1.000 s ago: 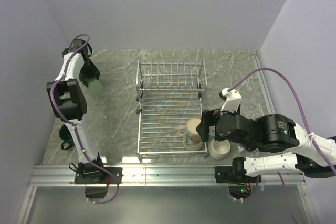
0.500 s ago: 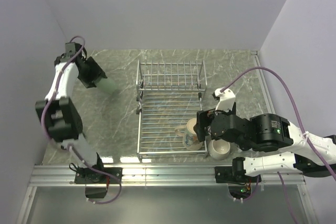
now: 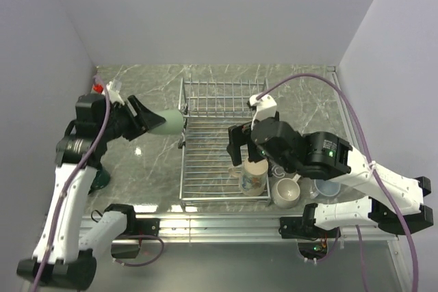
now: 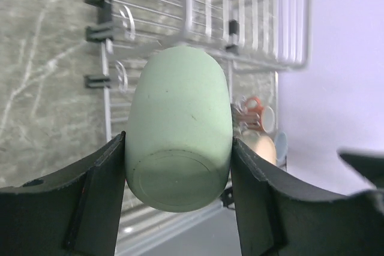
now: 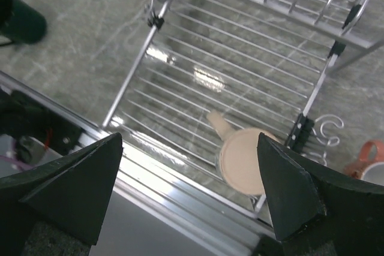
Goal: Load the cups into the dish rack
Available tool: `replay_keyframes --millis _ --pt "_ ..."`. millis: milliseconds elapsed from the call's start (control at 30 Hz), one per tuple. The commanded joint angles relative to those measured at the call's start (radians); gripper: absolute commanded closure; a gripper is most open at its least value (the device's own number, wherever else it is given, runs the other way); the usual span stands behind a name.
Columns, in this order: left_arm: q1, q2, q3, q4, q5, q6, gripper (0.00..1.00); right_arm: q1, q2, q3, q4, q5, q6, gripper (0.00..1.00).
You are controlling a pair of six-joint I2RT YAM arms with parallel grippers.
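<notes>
Swung in from the table's 10 o'clock corner over the last second, the left claw point(image 3: 152, 121) now carries the green cup point(image 3: 168, 122) to the rack point(image 3: 219, 94) at its 9 o'clock edge. The right claw point(image 3: 241, 147) has pulled off the tan cup point(image 3: 253, 176) toward the rack's middle.

Nearest the arm bases, the cream cup point(image 3: 286, 191) and blue cup point(image 3: 328, 188) sit on the table just outside the rack's 5 o'clock corner, and the teal cup point(image 3: 100, 181) stands at the table's 8 o'clock, half hidden by the left arm. The tan cup stands inside the rack at 5 o'clock. Above the grid the right claw hangs spread wide and empty. Farther back, the left claw is clamped on the green cup's sides, the cup off the table.

By my reading, 1 cup is loaded and the 2nd is in transit. The next move calls for carrying the green cup over the low side wire, picking a free patch of grid away from the right claw, then lowering and letting go.

Seen from the left wrist, the green cup point(image 4: 178, 142) lies base toward the lens, mouth aimed at the rack; no handle shows. Only the wrist views show the red cup point(image 5: 373, 155), which the right arm hides from above.
</notes>
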Motion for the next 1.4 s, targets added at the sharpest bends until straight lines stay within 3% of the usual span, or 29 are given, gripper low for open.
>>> replay_keyframes --millis 0,200,400,633,800,1033,1367 --pt "-0.011 -0.077 -0.018 -0.039 0.074 -0.006 1.00 -0.085 -0.037 -0.006 0.131 -0.126 -0.075 0.00" --pt "-0.092 -0.077 0.057 -0.181 -0.020 0.057 1.00 -0.124 -0.048 -0.011 0.132 -0.139 -0.113 0.00" --pt "-0.271 0.029 0.124 -0.263 -0.119 0.086 0.99 -0.124 -0.132 -0.100 0.114 -0.125 -0.061 0.00" --pt "-0.640 0.286 0.285 -0.300 -0.376 0.086 1.00 -0.125 -0.232 -0.181 0.054 -0.096 -0.007 0.00" --pt "-0.819 0.452 0.258 -0.252 -0.527 0.063 1.00 -0.125 -0.278 -0.206 0.002 -0.047 0.013 0.00" --pt "-0.952 0.553 0.230 -0.180 -0.539 -0.001 1.00 -0.125 -0.359 -0.253 -0.049 -0.013 0.062 0.00" --pt "-1.159 0.759 0.347 -0.198 -0.591 -0.099 1.00 -0.124 -0.368 -0.296 -0.043 -0.013 0.060 0.00"
